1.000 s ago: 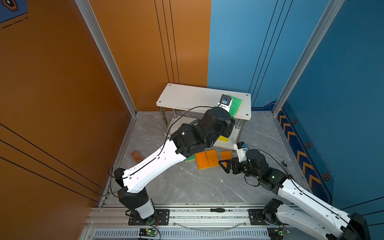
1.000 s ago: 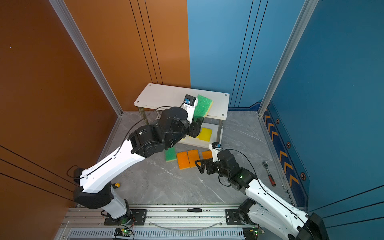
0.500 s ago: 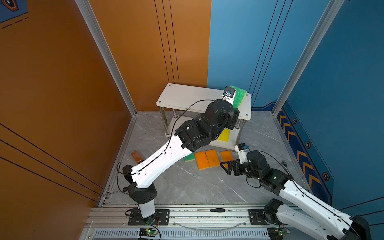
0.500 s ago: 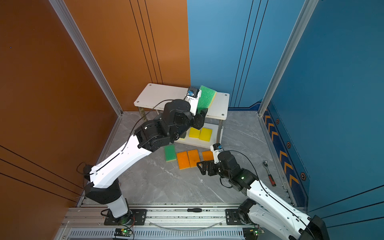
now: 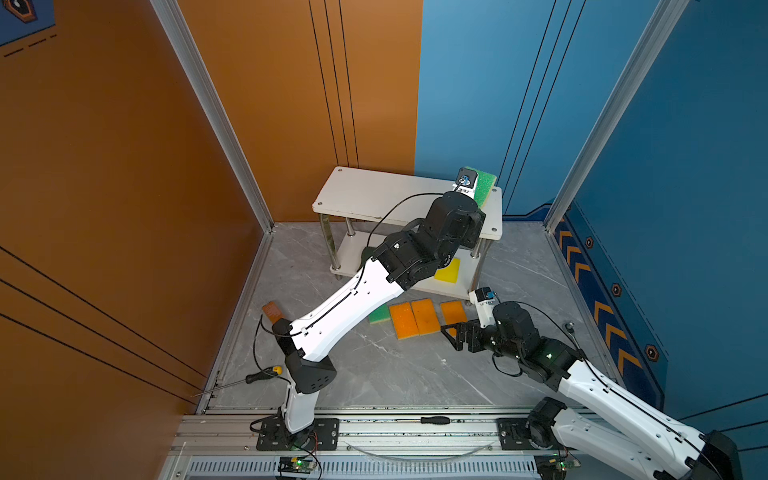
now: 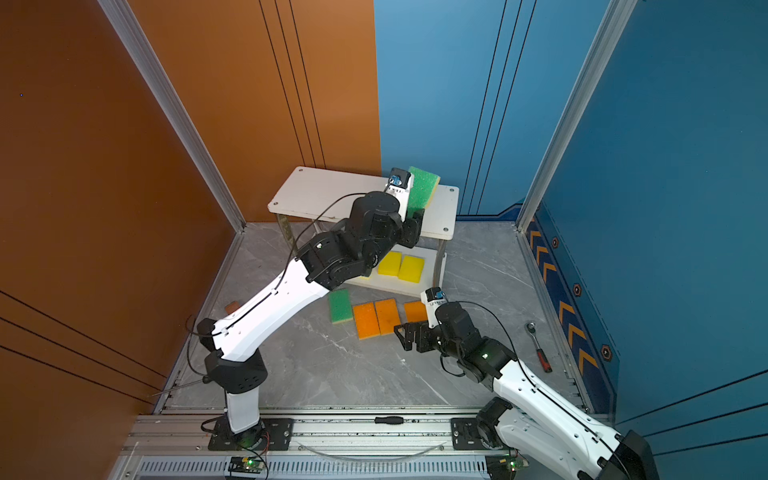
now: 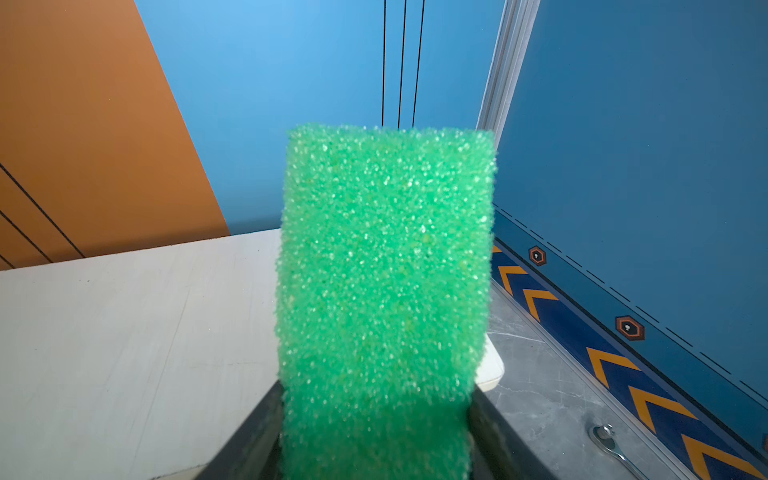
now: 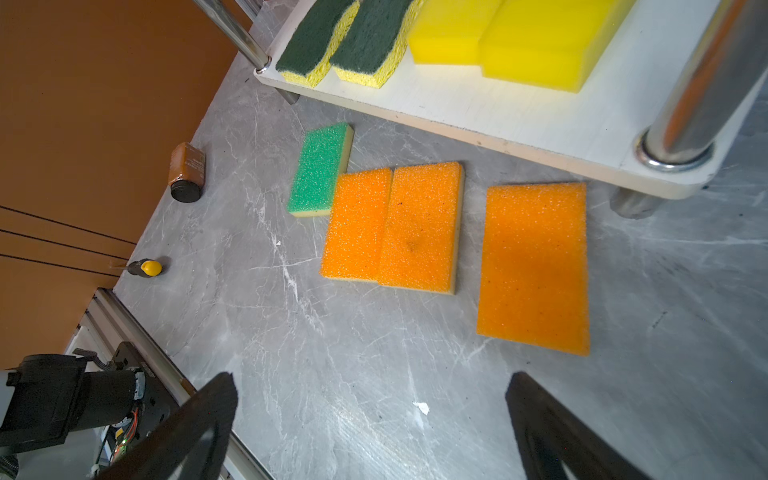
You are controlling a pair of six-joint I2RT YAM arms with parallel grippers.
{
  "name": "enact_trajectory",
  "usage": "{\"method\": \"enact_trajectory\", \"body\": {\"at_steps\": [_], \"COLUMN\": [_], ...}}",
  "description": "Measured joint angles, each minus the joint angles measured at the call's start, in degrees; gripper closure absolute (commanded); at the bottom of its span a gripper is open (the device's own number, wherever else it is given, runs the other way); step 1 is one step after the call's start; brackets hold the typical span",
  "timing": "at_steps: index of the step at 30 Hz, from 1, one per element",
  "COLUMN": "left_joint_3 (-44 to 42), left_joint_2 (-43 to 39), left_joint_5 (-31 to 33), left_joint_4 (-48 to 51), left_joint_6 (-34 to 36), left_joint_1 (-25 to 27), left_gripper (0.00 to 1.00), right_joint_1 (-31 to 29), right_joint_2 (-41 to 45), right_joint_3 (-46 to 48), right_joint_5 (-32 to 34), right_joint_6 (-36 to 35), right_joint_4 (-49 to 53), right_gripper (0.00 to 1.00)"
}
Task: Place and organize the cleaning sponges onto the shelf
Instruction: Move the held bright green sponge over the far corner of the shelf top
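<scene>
My left end effector (image 7: 374, 415) is clamped on a light-green sponge (image 7: 386, 257), raised on end over the right end of the top board (image 7: 124, 332) of the shelf (image 6: 324, 191). My right end effector (image 8: 370, 378) gapes wide and empty above the bench (image 8: 332, 353), near three orange sponges (image 8: 534, 266). Two dark-green sponges (image 8: 370, 37) and two yellow sponges (image 8: 540, 37) lie on the lower board (image 8: 519, 120).

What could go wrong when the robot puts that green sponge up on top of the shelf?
1. The left gripper pinches the green sponge by one end, close to the end of the shelf. Let go there, it might topple off the edge.
2. The left arm leans across the front edge of the top board, so it could bump the shelf and jostle the yellow sponges on the lower board.
</scene>
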State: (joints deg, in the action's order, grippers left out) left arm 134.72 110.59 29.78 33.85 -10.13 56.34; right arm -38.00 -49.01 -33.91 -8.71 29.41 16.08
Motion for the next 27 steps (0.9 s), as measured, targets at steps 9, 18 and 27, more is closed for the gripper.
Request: {"method": "enact_trajectory", "body": {"at_steps": [9, 18, 27], "left_joint_3": [0.13, 1.88, 4.00], "left_joint_2": [1.68, 2.78, 6.10], "left_joint_5": [-0.24, -0.68, -1.11], "left_joint_4": [0.00, -0.04, -0.20], "left_joint_6": [-2.84, -4.48, -4.76], "left_joint_1": [-1.44, -1.60, -1.60], "left_gripper": [0.39, 0.39, 0.37], "right_joint_1": [0.00, 0.00, 0.00], "right_joint_2": [0.00, 0.00, 0.00], "right_joint_3": [0.00, 0.00, 0.00], "right_joint_5": [0.02, 0.02, 0.04], "right_joint_6": [0.00, 0.00, 0.00], "right_joint_4": [0.02, 0.00, 0.00], "right_gripper": [0.00, 0.00, 0.00]}}
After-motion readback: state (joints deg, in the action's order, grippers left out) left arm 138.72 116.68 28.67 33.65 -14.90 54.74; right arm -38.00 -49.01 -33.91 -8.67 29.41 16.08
